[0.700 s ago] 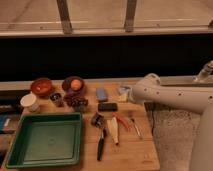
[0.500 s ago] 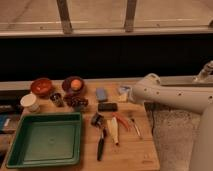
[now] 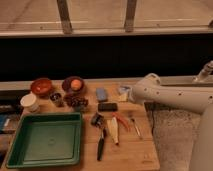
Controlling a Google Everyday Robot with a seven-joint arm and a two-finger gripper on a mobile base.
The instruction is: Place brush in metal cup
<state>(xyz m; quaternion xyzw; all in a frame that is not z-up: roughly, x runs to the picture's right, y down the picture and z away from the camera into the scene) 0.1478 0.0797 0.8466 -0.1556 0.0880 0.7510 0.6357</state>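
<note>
Gripper [image 3: 125, 92]: above surface [image 3: 136, 154] far edge, jaws wide, seemingly empty.
Brush [image 3: 100, 137]: flat, beside cream utensil [image 3: 114, 131]; wrong-item grab risk.
Metal cup [image 3: 56, 98]: small; tipping risk.

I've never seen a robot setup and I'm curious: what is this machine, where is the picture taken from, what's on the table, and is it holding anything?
The white arm from the right belongs to a wheeled robot. Its gripper, a two-finger claw, hovers open near the back of the table, holding nothing. One camera looks down from the front; its mount isn't known. On the wood lie the brush, a metal cup, two brown bowls, a white cup, a green tray and some utensils.
</note>
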